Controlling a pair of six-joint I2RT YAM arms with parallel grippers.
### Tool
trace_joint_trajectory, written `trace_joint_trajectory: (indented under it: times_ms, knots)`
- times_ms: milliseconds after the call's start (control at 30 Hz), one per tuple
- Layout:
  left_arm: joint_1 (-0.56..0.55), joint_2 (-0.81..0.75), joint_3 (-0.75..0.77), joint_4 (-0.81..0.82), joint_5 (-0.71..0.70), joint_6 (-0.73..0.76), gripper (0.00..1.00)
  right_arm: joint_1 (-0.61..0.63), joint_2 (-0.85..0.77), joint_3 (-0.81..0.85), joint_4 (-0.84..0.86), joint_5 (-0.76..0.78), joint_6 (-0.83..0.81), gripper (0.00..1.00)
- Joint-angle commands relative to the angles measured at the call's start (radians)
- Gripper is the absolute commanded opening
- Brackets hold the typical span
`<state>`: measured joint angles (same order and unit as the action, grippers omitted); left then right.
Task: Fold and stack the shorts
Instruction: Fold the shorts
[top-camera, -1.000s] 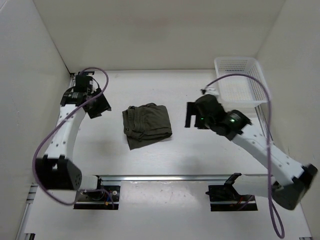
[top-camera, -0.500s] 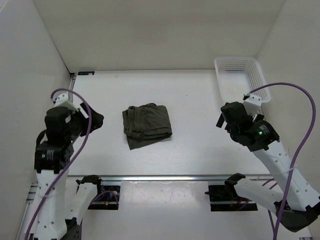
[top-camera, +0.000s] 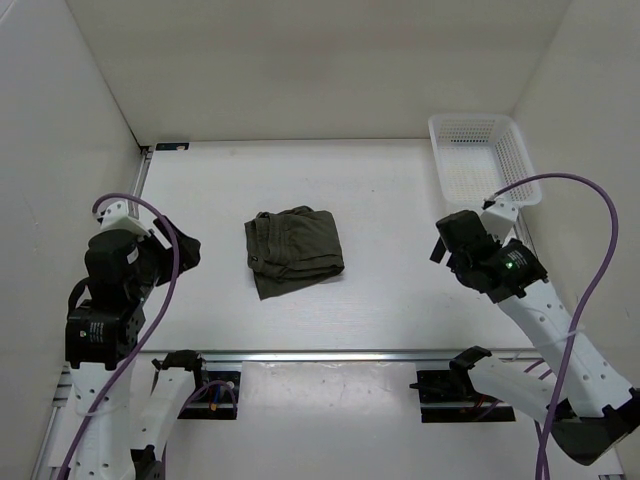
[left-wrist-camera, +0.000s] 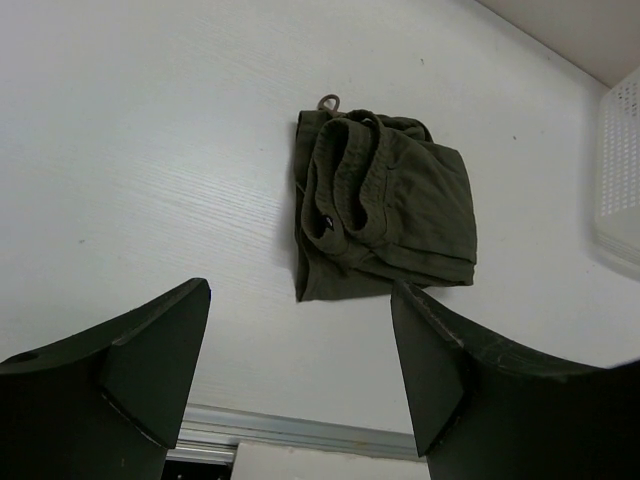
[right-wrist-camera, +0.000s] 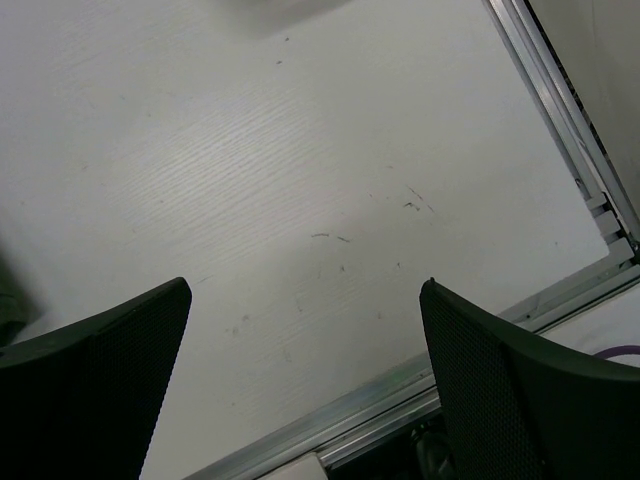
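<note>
The dark olive-green shorts (top-camera: 293, 250) lie folded in a compact bundle near the middle of the table. They also show in the left wrist view (left-wrist-camera: 385, 205), with the gathered waistband on top. My left gripper (top-camera: 185, 248) is raised at the left side, well apart from the shorts. It is open and empty, as the left wrist view (left-wrist-camera: 300, 375) shows. My right gripper (top-camera: 445, 240) is raised at the right, far from the shorts. It is open and empty over bare table in the right wrist view (right-wrist-camera: 305, 380).
A white mesh basket (top-camera: 482, 160) stands at the back right corner; its edge shows in the left wrist view (left-wrist-camera: 622, 180). A metal rail (top-camera: 330, 355) runs along the table's near edge. White walls enclose the left, back and right sides.
Both arms have pulled back from the table's middle toward their bases, and the left one has lifted. The shorts have not moved. Both grippers stay empty.
</note>
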<state>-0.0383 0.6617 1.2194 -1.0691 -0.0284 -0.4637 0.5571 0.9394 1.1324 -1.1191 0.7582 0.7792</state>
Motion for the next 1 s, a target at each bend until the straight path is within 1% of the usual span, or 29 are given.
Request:
trace_joint_trajectory:
  times_ms: [0,133,200,267,300,333,400,433,467,500,533,567,633,667,733,767,867,900,967]
  knots:
    - [0.000,-0.008,-0.015,-0.014,-0.033,0.002,0.84,-0.008,-0.014,-0.058,0.041,0.010,0.035,1.00]
    - [0.000,-0.017,-0.015,-0.014,-0.042,0.002,0.84,-0.008,-0.028,-0.166,0.105,-0.051,0.081,1.00]
    - [0.000,-0.017,-0.015,-0.014,-0.042,0.002,0.84,-0.008,-0.062,-0.216,0.168,-0.083,0.092,1.00]
    - [0.000,-0.017,-0.015,-0.014,-0.042,0.002,0.84,-0.008,-0.085,-0.226,0.209,-0.118,0.069,1.00]
    - [0.000,-0.017,-0.015,-0.014,-0.042,0.002,0.84,-0.008,-0.096,-0.226,0.260,-0.129,0.030,1.00]
    - [0.000,-0.017,-0.024,-0.014,-0.042,0.002,0.84,-0.008,-0.109,-0.212,0.287,-0.129,0.005,1.00]
    - [0.000,-0.017,-0.034,-0.014,-0.032,0.002,0.84,-0.008,-0.100,-0.185,0.379,-0.180,-0.087,1.00]
    - [0.000,-0.017,-0.034,0.013,-0.018,0.002,0.84,-0.008,-0.085,-0.143,0.402,-0.192,-0.116,1.00]
    - [0.000,-0.007,-0.043,0.030,0.037,0.013,0.84,-0.008,-0.067,-0.117,0.422,-0.209,-0.145,1.00]
    - [0.000,0.002,-0.043,0.046,0.073,0.013,0.84,-0.008,-0.015,-0.090,0.438,-0.227,-0.171,1.00]
    - [0.000,0.027,-0.043,0.046,0.102,0.026,0.84,-0.008,0.013,-0.033,0.471,-0.294,-0.237,1.00]
    - [0.000,0.042,-0.043,0.058,0.143,0.026,0.84,-0.008,0.041,-0.008,0.493,-0.345,-0.271,1.00]
    - [0.000,0.067,-0.034,0.069,0.171,0.039,0.84,-0.008,0.108,0.033,0.557,-0.455,-0.364,1.00]
    - [0.000,0.076,-0.034,0.069,0.189,0.051,0.84,-0.008,0.140,0.064,0.574,-0.508,-0.385,1.00]
    - [0.000,0.087,-0.024,0.069,0.203,0.066,0.84,-0.008,0.150,0.073,0.634,-0.606,-0.437,1.00]
    - [0.000,0.087,-0.024,0.069,0.203,0.085,0.84,-0.008,0.150,0.073,0.657,-0.631,-0.457,1.00]
    - [0.000,0.110,-0.024,0.078,0.274,0.123,0.84,-0.008,0.150,0.073,0.714,-0.672,-0.533,1.00]
    - [0.000,0.121,-0.024,0.087,0.319,0.123,0.84,-0.008,0.159,0.073,0.714,-0.681,-0.553,1.00]
    - [0.000,0.150,-0.024,0.099,0.349,0.134,0.84,-0.008,0.168,0.099,0.714,-0.681,-0.599,1.00]
